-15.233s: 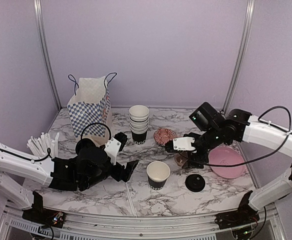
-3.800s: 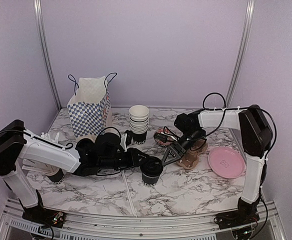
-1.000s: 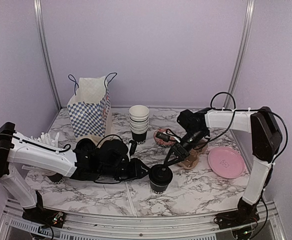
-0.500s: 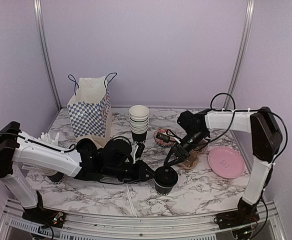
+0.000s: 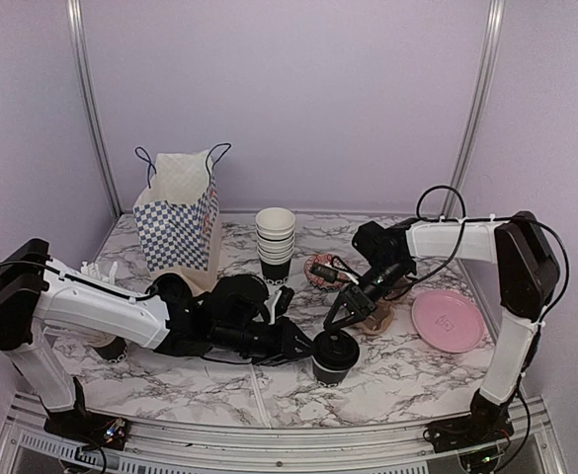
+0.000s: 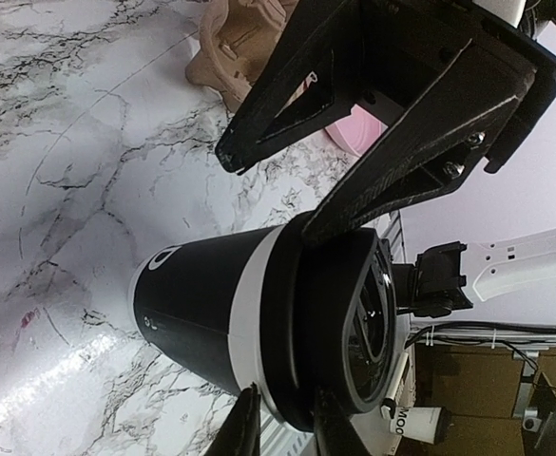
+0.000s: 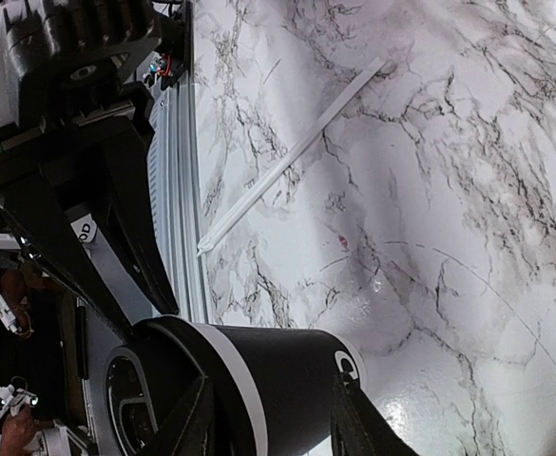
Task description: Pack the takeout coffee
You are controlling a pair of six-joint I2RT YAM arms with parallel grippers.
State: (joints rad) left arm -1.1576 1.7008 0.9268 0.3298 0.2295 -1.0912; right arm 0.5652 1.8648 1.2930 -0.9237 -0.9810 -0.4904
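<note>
Coffee cup (image 5: 335, 361): upright, just right of left gripper (image 5: 305, 348), whose finger state is unclear.
Right gripper (image 5: 342, 320): fingers apart, over lid (image 6: 368, 323).

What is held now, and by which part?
Left fingers flank the lid rim of the takeout coffee, one right finger is against the lid; a real grip cannot be told.

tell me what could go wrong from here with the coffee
1. Both pincers crowd the cup: the right pincer has one finger against the lid, so a nudge could tip it or pop the lid.
2. The left pincer sits only at the rim's edge; a lift from there might slip.
3. The bag stands far back left, with the cup stack near the path; a low carry could knock it.
</note>
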